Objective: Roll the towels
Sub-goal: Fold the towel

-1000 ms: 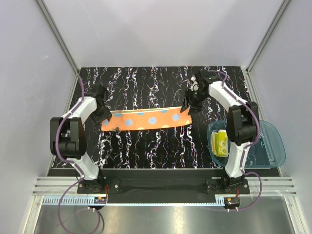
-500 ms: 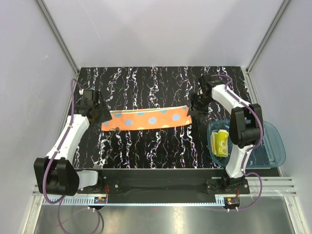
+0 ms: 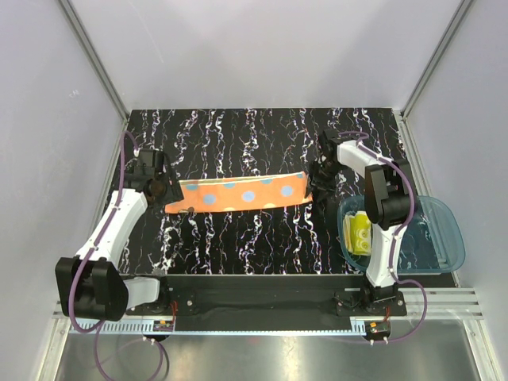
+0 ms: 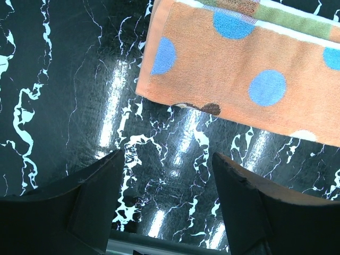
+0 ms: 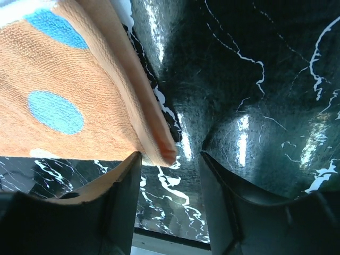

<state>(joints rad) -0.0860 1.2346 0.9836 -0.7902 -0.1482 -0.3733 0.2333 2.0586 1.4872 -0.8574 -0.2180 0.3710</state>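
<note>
Orange towel [image 3: 242, 193]: folded into a long narrow strip, lying flat across the middle of the table [image 3: 238, 143]; light blue polka dots on top; a pale and green striped band shows along its far edge in the left wrist view; a small dark brown patch sits at its near edge toward the left end; the right end's near corner lifts slightly off the surface in the right wrist view
Yellow towel [image 3: 361, 232]: rolled up and resting inside the blue tray [image 3: 444, 238], at its left side; partly hidden behind the right arm
Blue tray: translucent; set at the right edge of the table, near the right arm's base
Left gripper [image 4: 167, 180]: fingers spread apart with nothing between them; low over the bare table just beside the strip's left end; not touching the cloth; seen from above at [image 3: 163, 189]
Right gripper [image 5: 170, 164]: fingers parted; the lifted corner of the orange towel sits just at the mouth of the gap, close to the left finger [image 5: 101, 196]; whether it touches the cloth cannot be told; seen from above at [image 3: 317, 184], at the strip's right end
Table: black with white marbled veins; glossy, with light glare showing in both wrist views
</note>
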